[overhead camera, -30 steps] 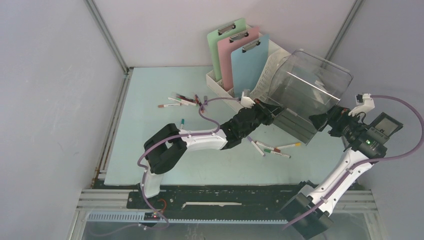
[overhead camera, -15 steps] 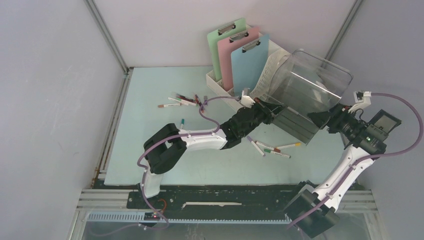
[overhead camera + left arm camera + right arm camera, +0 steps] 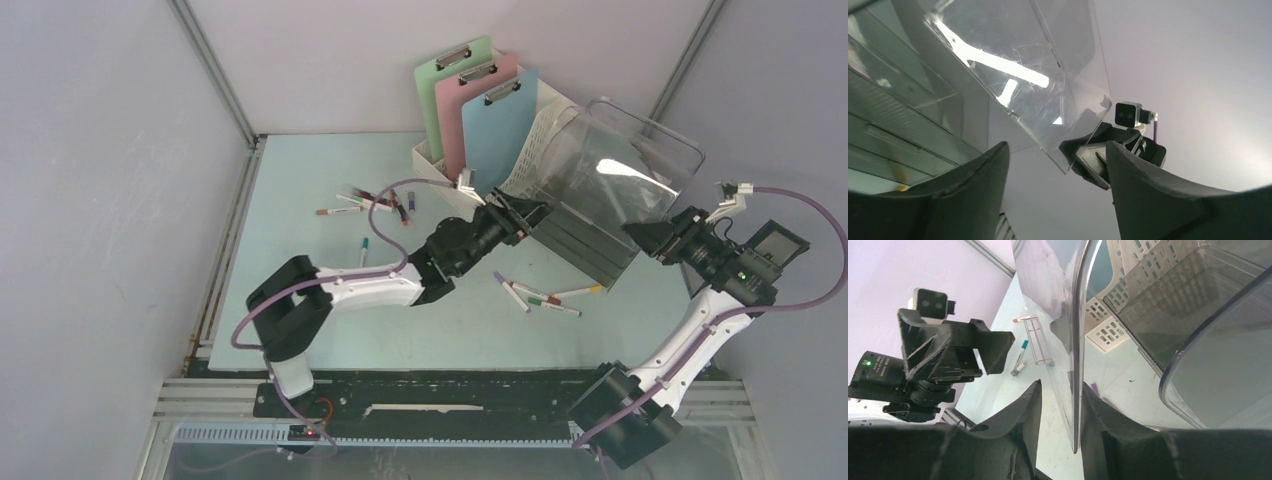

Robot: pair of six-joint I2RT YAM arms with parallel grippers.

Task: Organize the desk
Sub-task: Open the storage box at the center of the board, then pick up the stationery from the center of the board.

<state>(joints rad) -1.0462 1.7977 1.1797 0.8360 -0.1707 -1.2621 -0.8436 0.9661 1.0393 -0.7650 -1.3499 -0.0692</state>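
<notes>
While straddling the raised lid of the clear bin (image 3: pixel 620 165) with the right gripper (image 3: pixel 1062 390), grip impossible to tell, holds the left gripper (image 3: pixel 1057 146) open just beside that bin, above the table (image 3: pixel 300 200).

Beyond the black left gripper (image 3: pixel 518 214) are a green clipboard (image 3: pixel 445 85), pink clipboard (image 3: pixel 450 120), blue clipboard (image 3: pixel 500 135), white slotted basket (image 3: pixel 432 165) and clear bin (image 3: pixel 620 170); beneath it the desk (image 3: pixel 300 230) is pale mint-blue, with markers (image 3: pixel 540 297) seemingly white-bodied.
</notes>
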